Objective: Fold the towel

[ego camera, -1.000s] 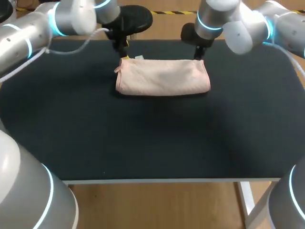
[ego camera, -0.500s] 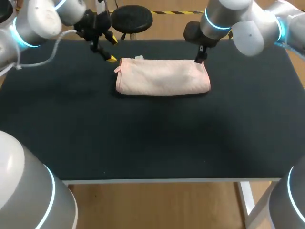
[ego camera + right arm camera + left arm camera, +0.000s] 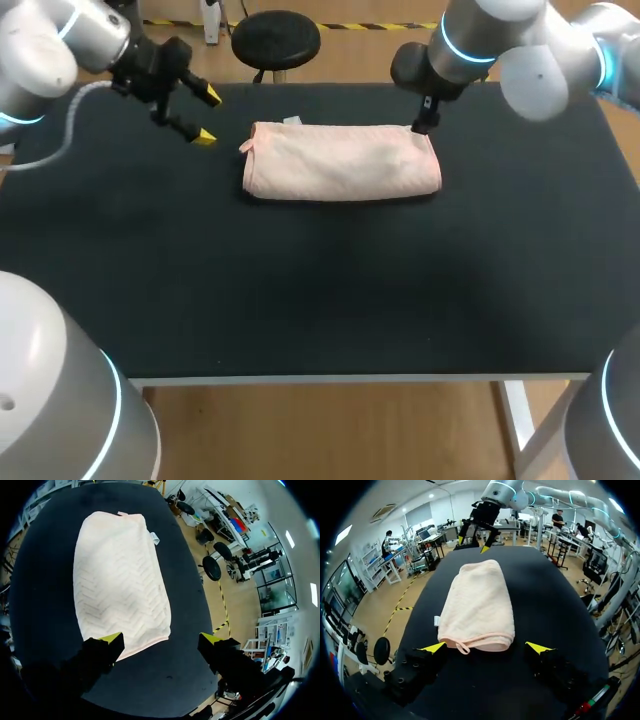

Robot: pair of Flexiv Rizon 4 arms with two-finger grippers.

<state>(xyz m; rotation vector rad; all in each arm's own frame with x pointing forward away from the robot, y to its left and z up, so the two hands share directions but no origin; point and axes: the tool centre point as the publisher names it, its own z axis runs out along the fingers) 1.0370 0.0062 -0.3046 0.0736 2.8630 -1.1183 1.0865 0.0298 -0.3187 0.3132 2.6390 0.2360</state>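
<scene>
The pale pink folded terry towel (image 3: 342, 160) is laid as a long band at the far middle of the black table surface (image 3: 300, 290). Nothing is held. The left gripper (image 3: 208, 117) is spread wide, clear of the towel's left end, and the right gripper (image 3: 161, 640) is spread over its far right corner. If only the top layer were pinched there, the fold could be pulled open.
</scene>
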